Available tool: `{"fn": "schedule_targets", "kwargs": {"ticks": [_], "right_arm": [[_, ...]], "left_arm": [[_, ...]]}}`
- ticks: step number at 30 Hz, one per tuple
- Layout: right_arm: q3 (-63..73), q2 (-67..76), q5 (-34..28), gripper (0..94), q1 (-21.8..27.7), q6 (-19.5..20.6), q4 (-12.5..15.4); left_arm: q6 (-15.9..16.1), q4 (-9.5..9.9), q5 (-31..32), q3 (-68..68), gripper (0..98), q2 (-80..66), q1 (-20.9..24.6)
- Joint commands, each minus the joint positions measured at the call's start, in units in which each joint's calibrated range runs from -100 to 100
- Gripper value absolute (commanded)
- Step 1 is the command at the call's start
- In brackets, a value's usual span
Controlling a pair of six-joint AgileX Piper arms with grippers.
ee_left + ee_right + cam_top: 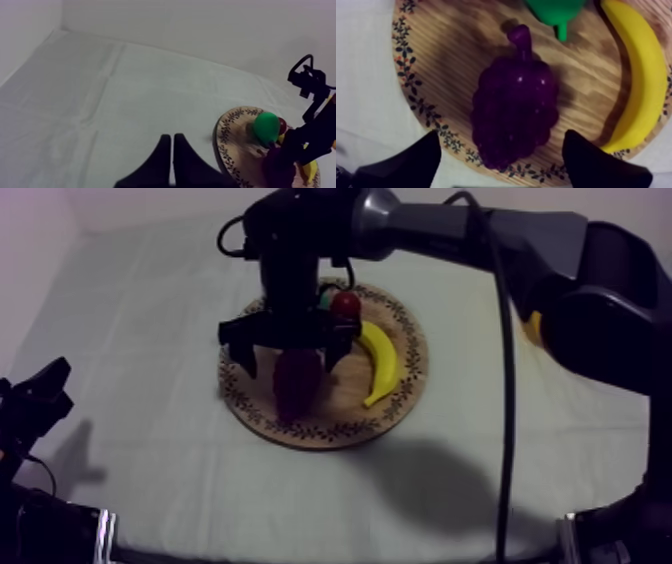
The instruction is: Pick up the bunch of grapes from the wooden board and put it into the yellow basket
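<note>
1. The right gripper (290, 360) hangs over the bunch of grapes (515, 105), fingers spread wide, with bare wood on either side.
2. The grapes lie on the wooden board (441, 60), reaching its patterned rim; a banana (641, 75) curves along the rim, apart from them.
3. The left gripper (172, 145), fingers pressed together, rests over open cloth (100, 90).

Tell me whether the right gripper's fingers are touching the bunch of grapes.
Apart. The right wrist view shows the right gripper open, its fingers either side of the bunch of grapes, with wooden board visible in both gaps.
</note>
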State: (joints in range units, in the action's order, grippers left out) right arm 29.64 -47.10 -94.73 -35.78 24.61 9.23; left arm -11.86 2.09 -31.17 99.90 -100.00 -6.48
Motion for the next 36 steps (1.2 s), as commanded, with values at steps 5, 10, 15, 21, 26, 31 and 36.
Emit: {"fn": "schedule_targets", "kwargs": {"ticks": [5, 10, 15, 21, 26, 31, 36], "right_arm": [[2.3, -3.4, -0.9, 91.0, 0.5, -0.1, 0.6], [4.0, -5.4, -1.6, 83.6, 1.0, -0.3, 0.8], [4.8, -6.5, -1.5, 57.6, 1.3, -0.6, 0.6], [4.2, -6.0, -0.9, 37.3, 1.6, -1.4, 0.6], [1.9, -2.9, -0.4, 32.9, 1.7, -2.1, 0.5], [-1.3, 3.6, -0.5, 31.8, 2.4, -3.3, 0.2], [-5.1, 12.2, -1.1, 31.2, 3.8, -5.3, -0.9]], "left_arm": [[0.0, 0.04, 0.0, 0.0, 0.1, 0.0, 0.0], [0.0, 0.04, 0.0, 0.0, 0.1, 0.0, 0.0], [0.0, 0.04, 0.0, 0.0, 0.1, 0.0, 0.0], [0.0, 0.04, 0.0, 0.0, 0.1, 0.0, 0.0], [0.0, 0.04, 0.0, 0.0, 0.1, 0.0, 0.0], [0.0, 0.04, 0.0, 0.0, 0.1, 0.0, 0.0], [0.0, 0.04, 0.0, 0.0, 0.1, 0.0, 0.0]]}}
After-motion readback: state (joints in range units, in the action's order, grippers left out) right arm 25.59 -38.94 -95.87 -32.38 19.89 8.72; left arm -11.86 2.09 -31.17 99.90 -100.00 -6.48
